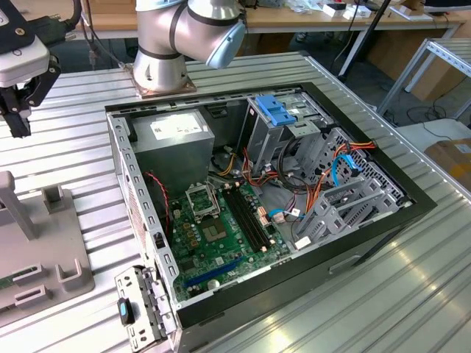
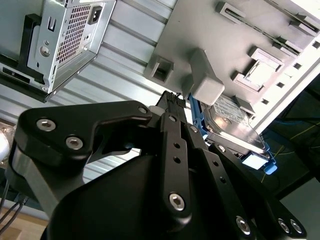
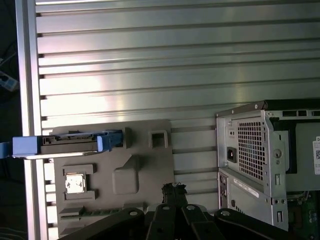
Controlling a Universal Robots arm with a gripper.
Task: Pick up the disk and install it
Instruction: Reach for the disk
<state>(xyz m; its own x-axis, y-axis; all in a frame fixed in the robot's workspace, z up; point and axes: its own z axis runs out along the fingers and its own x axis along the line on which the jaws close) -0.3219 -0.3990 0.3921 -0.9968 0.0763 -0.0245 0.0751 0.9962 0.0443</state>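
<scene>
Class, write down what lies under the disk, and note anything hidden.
The disk stands on edge on the grey fixture tray, which lies on the ribbed metal table. The slot or seat beneath it is covered by the disk itself.

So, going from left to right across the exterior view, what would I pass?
tool → grey power supply box → blue plastic tab → orange and blue cables

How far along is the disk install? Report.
Nothing is done yet: the disk stands on edge on the grey fixture, outside the computer case. The gripper hangs near it, empty. Pickup and installation both remain.
</scene>
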